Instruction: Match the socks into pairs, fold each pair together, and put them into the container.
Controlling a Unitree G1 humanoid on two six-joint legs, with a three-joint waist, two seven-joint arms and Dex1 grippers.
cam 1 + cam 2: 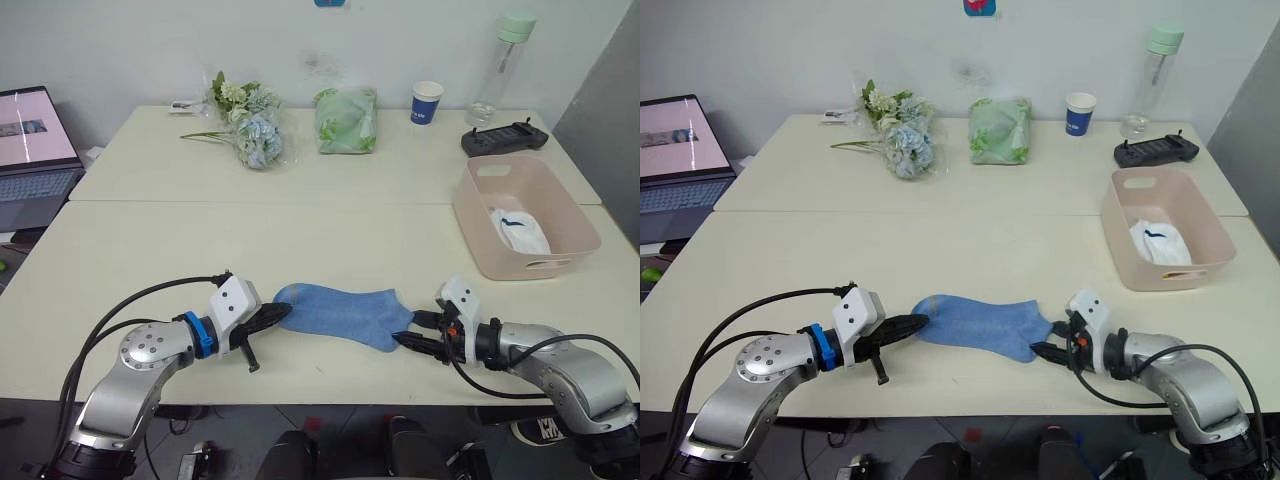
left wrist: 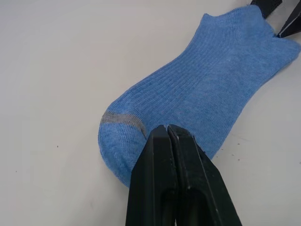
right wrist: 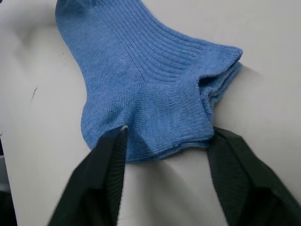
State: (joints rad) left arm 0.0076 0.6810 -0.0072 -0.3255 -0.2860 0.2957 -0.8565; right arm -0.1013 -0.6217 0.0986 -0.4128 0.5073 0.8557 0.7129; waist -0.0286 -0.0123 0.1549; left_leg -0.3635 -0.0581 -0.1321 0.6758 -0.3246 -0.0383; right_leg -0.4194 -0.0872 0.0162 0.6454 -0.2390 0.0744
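A light blue sock (image 1: 340,312) lies flat on the table (image 1: 300,230), near its front edge, between the two grippers. The left gripper (image 1: 272,318) is at the toe end of the sock; its fingers (image 2: 174,179) are pressed fully together, and their tips rest on the toe. It cannot be told whether they pinch any fabric. The right gripper (image 1: 412,330) is at the cuff end of the sock; its fingers (image 3: 110,155) are spread wide, one on each side of the cuff, and grip nothing. The pink container (image 1: 480,215) stands behind the right gripper, well apart from the sock, with a white sock (image 1: 520,230) inside.
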